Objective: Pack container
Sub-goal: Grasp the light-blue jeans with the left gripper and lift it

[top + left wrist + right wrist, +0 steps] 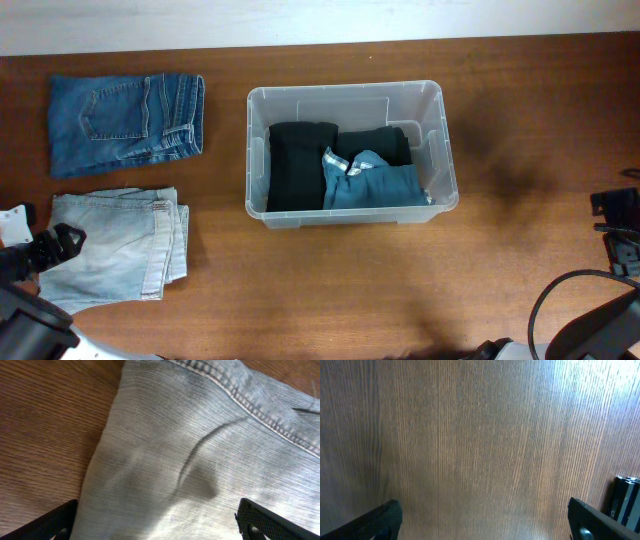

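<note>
Surface: a brown wood-grain table (350, 290), seen from above, with a pale strip of wall (300, 20) along its far edge.
Container: the clear plastic container (447, 150) stands upright near the middle of the table, open at the top.
Inside the container: a folded black garment (298, 160) lies on the left side. A folded blue garment (378, 186) lies on the right side, just beside it.
Far left of the table: folded dark blue jeans (120, 122) lie flat, well apart from the container.
Near left of the table: folded pale washed jeans (125, 245) lie flat, below the dark pair.
Left gripper (157, 527): fingers spread wide and holding nothing, poised over the left edge of the pale jeans. Whether it touches the cloth cannot be told.
Right gripper (480, 522): fingers spread wide and empty, over bare wood at the right edge of the table, well apart from the container.
</note>
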`<state>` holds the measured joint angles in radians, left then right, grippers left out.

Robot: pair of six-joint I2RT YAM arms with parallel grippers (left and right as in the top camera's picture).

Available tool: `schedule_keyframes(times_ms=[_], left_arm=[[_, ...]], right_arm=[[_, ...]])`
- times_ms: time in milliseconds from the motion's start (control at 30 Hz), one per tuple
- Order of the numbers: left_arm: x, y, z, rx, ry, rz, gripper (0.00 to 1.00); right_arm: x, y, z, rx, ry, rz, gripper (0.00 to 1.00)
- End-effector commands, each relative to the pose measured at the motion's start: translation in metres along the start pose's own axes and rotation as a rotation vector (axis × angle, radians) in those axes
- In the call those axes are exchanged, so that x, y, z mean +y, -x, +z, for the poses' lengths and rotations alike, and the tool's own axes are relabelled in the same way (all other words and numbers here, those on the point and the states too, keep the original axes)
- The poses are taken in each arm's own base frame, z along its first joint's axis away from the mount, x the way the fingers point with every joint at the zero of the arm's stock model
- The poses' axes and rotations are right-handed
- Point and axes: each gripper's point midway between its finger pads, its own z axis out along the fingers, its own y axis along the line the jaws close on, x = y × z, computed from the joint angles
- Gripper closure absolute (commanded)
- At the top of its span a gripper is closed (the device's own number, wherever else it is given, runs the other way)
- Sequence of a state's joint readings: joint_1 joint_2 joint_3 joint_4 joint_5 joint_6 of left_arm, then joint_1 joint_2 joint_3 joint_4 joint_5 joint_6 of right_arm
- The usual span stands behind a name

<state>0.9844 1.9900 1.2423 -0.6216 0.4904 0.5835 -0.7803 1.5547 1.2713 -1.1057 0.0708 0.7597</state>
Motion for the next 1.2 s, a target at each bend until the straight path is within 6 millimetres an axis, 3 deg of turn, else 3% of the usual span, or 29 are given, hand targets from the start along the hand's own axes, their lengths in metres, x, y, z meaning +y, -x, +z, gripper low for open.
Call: schedule_keyframes(times_ms=[0,233,400,1033,1067,1100,1167], left_arm=[[-0.011,-0.015,0.014,0.038,-0.091,-0.041,0.01],[-0.039,-0.019,0.012,0.035,-0.233,-0.097,0.00],[-0.052,-0.034,0.009,0.098,-0.277,-0.144,0.00],[-0.050,-0.039,0.010,0.117,-0.265,-0.148,0.01],[-0.050,-0.039,0.010,0.119,-0.262,-0.147,0.11],[-0.049,-0.040,0.010,0.125,-0.255,-0.146,0.37],[-0.047,-0.042,0.010,0.134,-0.244,-0.145,0.53]], right_arm=[[-0.003,0.003,-0.002,-0.015,-0.005,0.014,0.02],[-0.003,0.003,-0.002,-0.015,-0.005,0.014,0.02],[-0.003,0.003,-0.002,-0.015,-0.005,0.014,0.02],[-0.003,0.003,-0.002,-0.015,-0.005,0.014,0.02],[-0.003,0.003,-0.002,-0.015,-0.005,0.014,0.02],[-0.003,0.003,-0.002,-0.015,-0.005,0.014,0.02],[-0.003,0.003,-0.002,-0.015,-0.005,0.014,0.02]])
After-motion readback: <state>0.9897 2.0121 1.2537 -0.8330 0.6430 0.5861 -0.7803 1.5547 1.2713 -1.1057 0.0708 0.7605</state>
